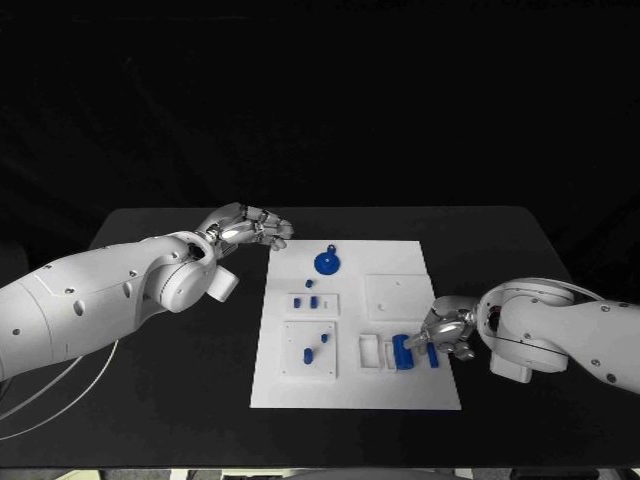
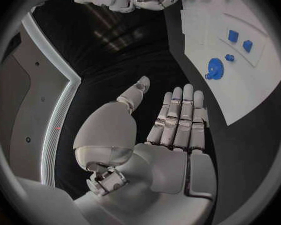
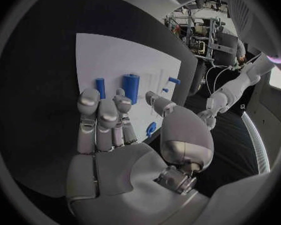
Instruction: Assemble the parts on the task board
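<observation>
The black bench (image 1: 147,400) carries the white task board (image 1: 356,385). To do this step well, the right hand (image 1: 446,334) should go slowly toward the blue parts (image 1: 401,350) at the board's near right. Its fingers (image 3: 98,116) are spread and hold nothing. The left hand (image 1: 245,227), far left, is loosely curled and empty.

Dim scene, black backdrop, bright white task board (image 1: 356,330), sharp focus, fisheye bending in wrist views
</observation>
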